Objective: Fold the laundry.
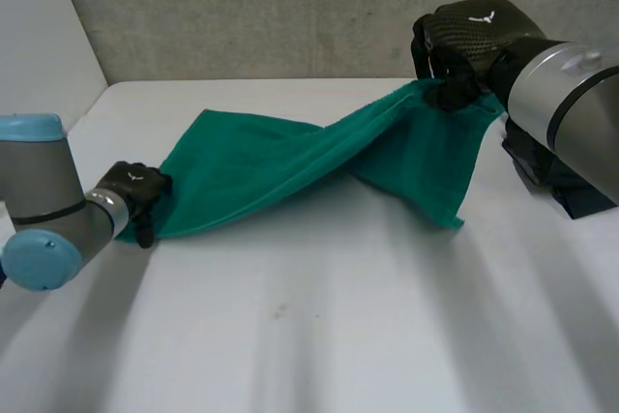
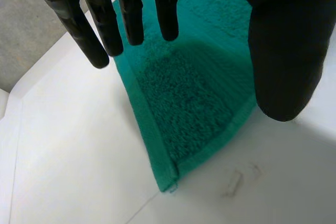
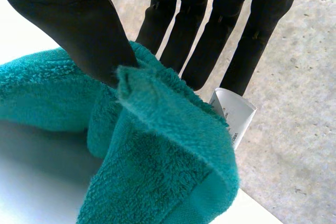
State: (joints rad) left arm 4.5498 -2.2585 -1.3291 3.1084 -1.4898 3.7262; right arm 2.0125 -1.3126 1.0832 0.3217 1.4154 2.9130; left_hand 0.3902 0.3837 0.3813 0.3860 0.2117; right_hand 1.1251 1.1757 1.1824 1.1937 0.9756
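Currently held item: green towel [image 1: 290,166], clamped at one end by the right hand [image 1: 464,36].
Towel position: stretched across the white table [image 1: 309,336] from the left hand [image 1: 135,191] to the right hand, with one twist near its middle.
Towel, left end: lies flat on the table; in the left wrist view one hemmed corner [image 2: 170,179] rests on the surface beyond the fingertips.
Towel, right end: raised off the table; a loose flap hangs from the right hand down to the surface.
Left hand state: fingers [image 2: 131,14] straight and set well apart from the thumb [image 2: 286,51]; the towel [image 2: 194,108] lies beneath the palm with nothing pinched.
Right hand state: thumb [image 3: 68,24] pressed onto a bunched fold of towel [image 3: 157,171], straight fingers [image 3: 210,45] behind it, so the cloth is pinched between them.
Label: a white tag [image 3: 233,111] shows at the right hand's fingertips, just beside the fold.
Background: grey concrete wall [image 1: 290,7] behind the table.
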